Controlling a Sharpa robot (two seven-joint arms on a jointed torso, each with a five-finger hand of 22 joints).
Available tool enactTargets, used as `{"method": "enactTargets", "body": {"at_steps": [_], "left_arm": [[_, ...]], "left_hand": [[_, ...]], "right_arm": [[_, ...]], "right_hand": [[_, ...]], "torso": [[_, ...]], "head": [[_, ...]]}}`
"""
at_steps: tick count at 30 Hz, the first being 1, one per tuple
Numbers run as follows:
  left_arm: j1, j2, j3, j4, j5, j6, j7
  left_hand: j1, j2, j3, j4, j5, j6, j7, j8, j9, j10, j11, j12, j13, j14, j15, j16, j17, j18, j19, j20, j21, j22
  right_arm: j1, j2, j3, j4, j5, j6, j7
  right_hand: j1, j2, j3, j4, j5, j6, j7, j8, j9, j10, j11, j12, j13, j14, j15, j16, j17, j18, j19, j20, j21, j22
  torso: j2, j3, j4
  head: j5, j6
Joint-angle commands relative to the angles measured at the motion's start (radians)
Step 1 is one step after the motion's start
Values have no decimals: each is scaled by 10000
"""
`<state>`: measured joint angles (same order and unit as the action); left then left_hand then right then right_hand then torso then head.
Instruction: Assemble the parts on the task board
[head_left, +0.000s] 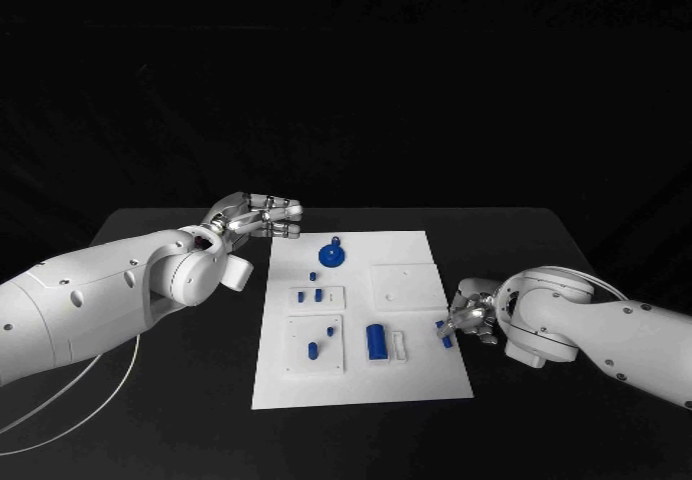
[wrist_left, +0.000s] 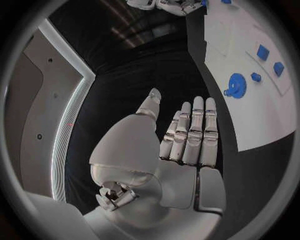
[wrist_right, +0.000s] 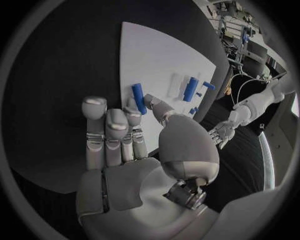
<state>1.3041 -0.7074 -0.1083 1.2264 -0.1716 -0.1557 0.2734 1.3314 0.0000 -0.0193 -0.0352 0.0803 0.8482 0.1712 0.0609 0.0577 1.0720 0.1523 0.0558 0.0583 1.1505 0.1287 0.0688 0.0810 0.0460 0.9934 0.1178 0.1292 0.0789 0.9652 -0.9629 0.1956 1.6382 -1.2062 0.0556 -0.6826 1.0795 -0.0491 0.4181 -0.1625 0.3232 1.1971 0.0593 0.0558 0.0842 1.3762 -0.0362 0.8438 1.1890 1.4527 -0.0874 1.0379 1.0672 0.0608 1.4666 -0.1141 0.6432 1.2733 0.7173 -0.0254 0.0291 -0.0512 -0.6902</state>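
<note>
The robot's left hand (head_left: 257, 219) hovers empty, fingers extended, off the white rectangular task board's (head_left: 418, 385) far left corner; the right hand (head_left: 469, 318) pinches a small blue peg (wrist_right: 139, 98) at the board's right edge, beside the blue cylinder (head_left: 376, 341).

One task board (head_left: 411, 300); two hands; several blue parts.

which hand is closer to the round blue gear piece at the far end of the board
Left. The left hand hovers just off the board's far left corner, a short way from the gear. The right hand is at the board's right edge, well nearer the robot.
</note>
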Motion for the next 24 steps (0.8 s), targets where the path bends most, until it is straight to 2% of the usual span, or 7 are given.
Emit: {"method": "enactTargets", "body": {"at_steps": [1,7,12,21,24], "left_arm": [[5,-3,8,55,-6,236,7],[5,-10,8,70,-3,279,-16],[5,-10,8,74,-2,300,-23],[6,-18,8,79,-2,320,-21],[6,-18,8,82,-2,331,-19]], "left_hand": [[-9,-78,-10,61,-49,-76,4,-26,-14,-85,-18,40,13,-38,9,-39,8,4,-42,-9,-65,-9],[-9,-78,-10,61,-49,-76,4,-26,-14,-85,-18,40,13,-38,9,-39,8,4,-42,-9,-65,-9],[-9,-78,-10,61,-49,-76,4,-26,-14,-85,-18,40,13,-38,9,-39,8,4,-42,-9,-65,-9],[5,-101,0,73,-63,-95,6,-24,-14,-108,-16,40,13,-32,8,-37,13,2,-44,-9,-72,-9],[5,-101,0,73,-63,-95,6,-24,-14,-108,-16,40,13,-32,8,-37,13,2,-44,-9,-72,-9]], "right_arm": [[39,-31,0,188,1559,-75,-252],[105,16,19,425,2158,-72,-149],[119,164,18,439,2320,-40,-140],[122,582,-116,237,2383,-126,-162],[122,714,-158,158,2280,-166,-165]], "right_hand": [[-19,-140,-142,77,-37,-3,-61,79,-97,-1,-53,-19,-17,39,-63,-6,7,79,497,-14,58,-20],[33,-85,-266,85,1,9,-67,75,-98,-15,-60,-47,-28,34,-68,-35,-2,78,495,-19,50,-43],[38,-58,-319,89,-8,29,-76,77,-95,-12,-64,-44,-26,38,-68,-26,14,73,494,-19,59,-46],[44,-21,-454,81,44,56,-87,77,-92,-19,-72,-64,-37,37,-73,-44,16,66,491,-25,49,-57],[29,-12,-499,93,43,61,-91,76,-91,-14,-71,-55,-32,43,-72,-32,29,65,491,-24,51,-58]], "torso": [[-3,-9,19],[-2,-18,12],[-5,-24,12],[1,4,8],[-3,0,9]], "head": [[-5,-27],[69,-41],[55,-35],[91,-39],[89,-41]]}}
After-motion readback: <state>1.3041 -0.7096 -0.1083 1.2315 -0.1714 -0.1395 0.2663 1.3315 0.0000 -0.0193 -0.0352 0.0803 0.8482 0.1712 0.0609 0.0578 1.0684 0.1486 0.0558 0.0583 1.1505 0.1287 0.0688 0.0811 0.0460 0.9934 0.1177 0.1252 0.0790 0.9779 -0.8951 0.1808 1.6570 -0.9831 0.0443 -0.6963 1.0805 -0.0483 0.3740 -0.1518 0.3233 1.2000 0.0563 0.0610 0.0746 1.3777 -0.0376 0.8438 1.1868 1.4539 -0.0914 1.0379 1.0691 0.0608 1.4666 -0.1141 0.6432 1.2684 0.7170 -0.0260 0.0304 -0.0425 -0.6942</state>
